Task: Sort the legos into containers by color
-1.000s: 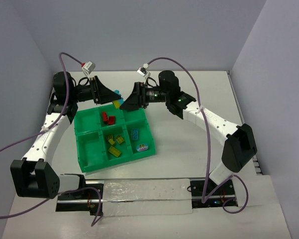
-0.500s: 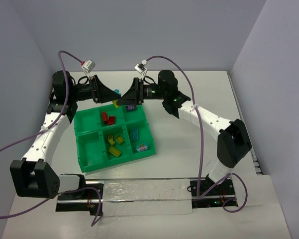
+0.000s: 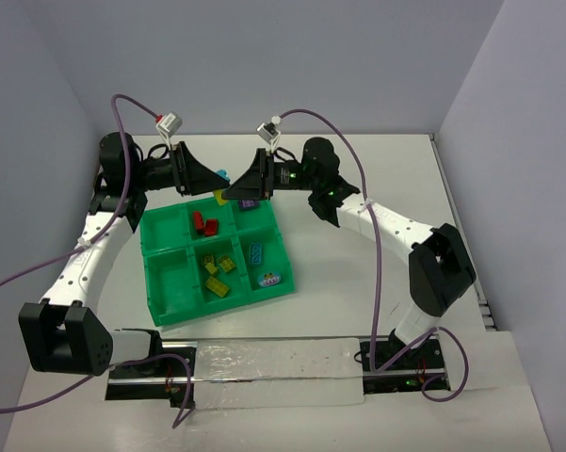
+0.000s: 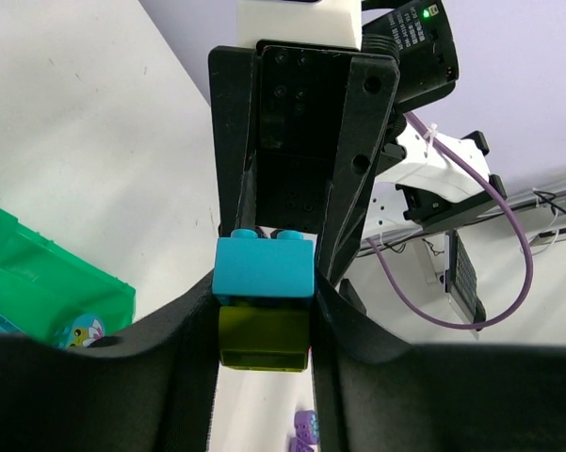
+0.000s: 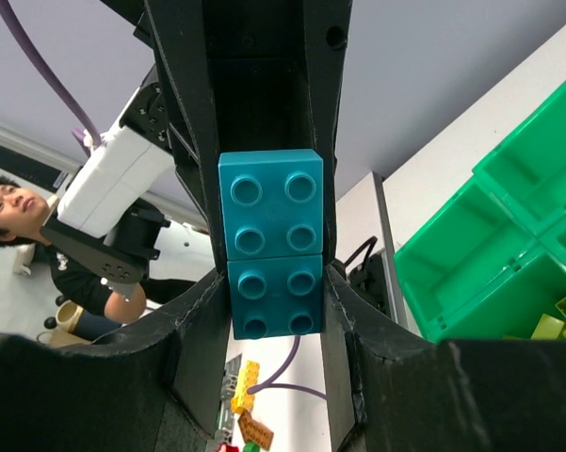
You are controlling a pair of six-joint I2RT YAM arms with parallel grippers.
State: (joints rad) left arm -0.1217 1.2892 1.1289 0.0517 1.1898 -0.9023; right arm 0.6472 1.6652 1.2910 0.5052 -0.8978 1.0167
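A blue lego (image 3: pixel 223 174) joined to a yellow-green lego (image 3: pixel 221 197) hangs in the air behind the green tray of containers (image 3: pixel 153 282). Both grippers meet on this piece. My left gripper (image 3: pixel 216 184) is shut on it from the left, its fingers flanking the yellow-green lego (image 4: pixel 264 334) and the blue lego (image 4: pixel 264 268). My right gripper (image 3: pixel 232 185) is shut on the blue studded end (image 5: pixel 275 301) from the right. Red legos (image 3: pixel 204 223) lie in the back middle container and yellow-green ones (image 3: pixel 217 268) in the front middle.
A purple lego (image 3: pixel 249 203) lies in the tray's back right container. The front right container holds a blue lego (image 3: pixel 255 252) and a printed piece (image 3: pixel 270 280). White walls stand close behind and at the sides.
My right gripper has closed its jaws on the blue end. The left arm has stayed where it was.
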